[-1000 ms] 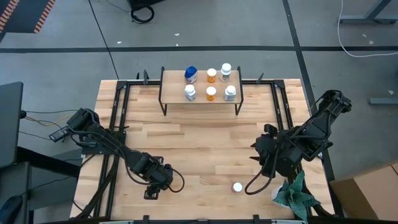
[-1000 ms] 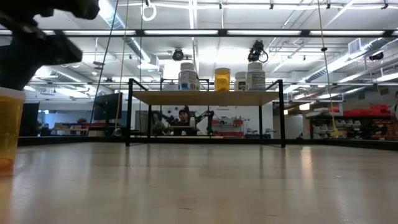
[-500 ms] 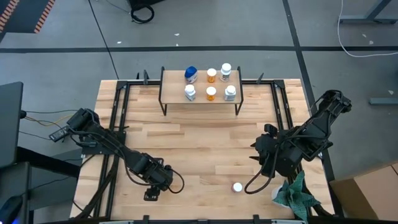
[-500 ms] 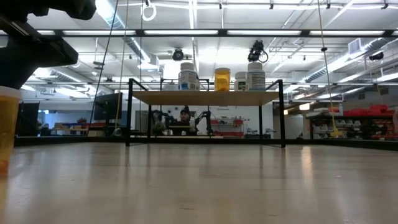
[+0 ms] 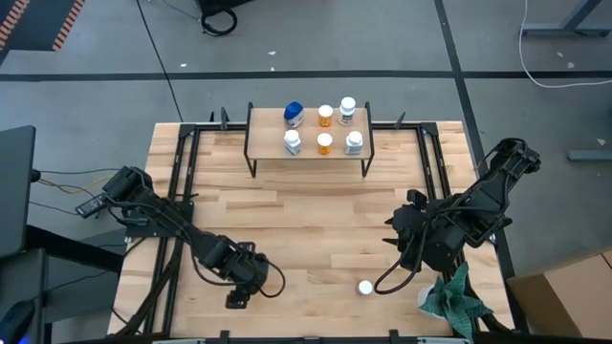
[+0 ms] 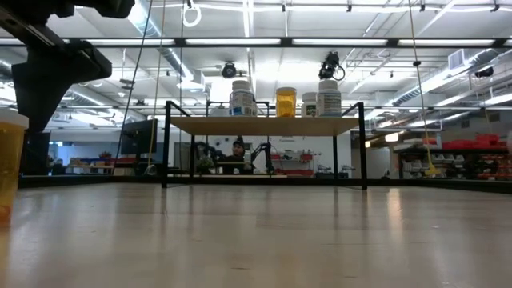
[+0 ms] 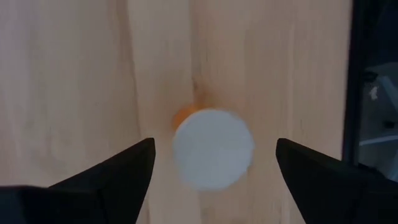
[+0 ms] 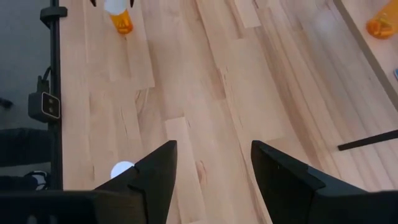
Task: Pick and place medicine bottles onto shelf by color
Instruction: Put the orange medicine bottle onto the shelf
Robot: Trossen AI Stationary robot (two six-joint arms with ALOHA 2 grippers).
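Observation:
An orange medicine bottle with a white cap (image 7: pixel 213 163) stands upright on the table near its front left. My left gripper (image 7: pixel 214 143) hangs over it, pointing steeply down. It is open, one finger on each side of the cap and apart from it. In the low view the bottle (image 6: pixel 10 164) shows at the far left under the dark gripper (image 6: pixel 48 76). My right gripper (image 5: pixel 406 244) waits open over the table's right half with nothing between its fingers. The shelf (image 5: pixel 270 143) at the far edge carries several bottles.
A white-capped bottle (image 5: pixel 364 287) stands alone near the front edge, right of the middle, and also shows in the right wrist view (image 8: pixel 122 169). A teal cloth (image 5: pixel 457 298) lies at the front right corner. Bare wood lies between the shelf's black legs and the grippers.
In the low view my left gripper's dark finger now reaches lower beside the orange bottle. The bottle stands upright where it was.

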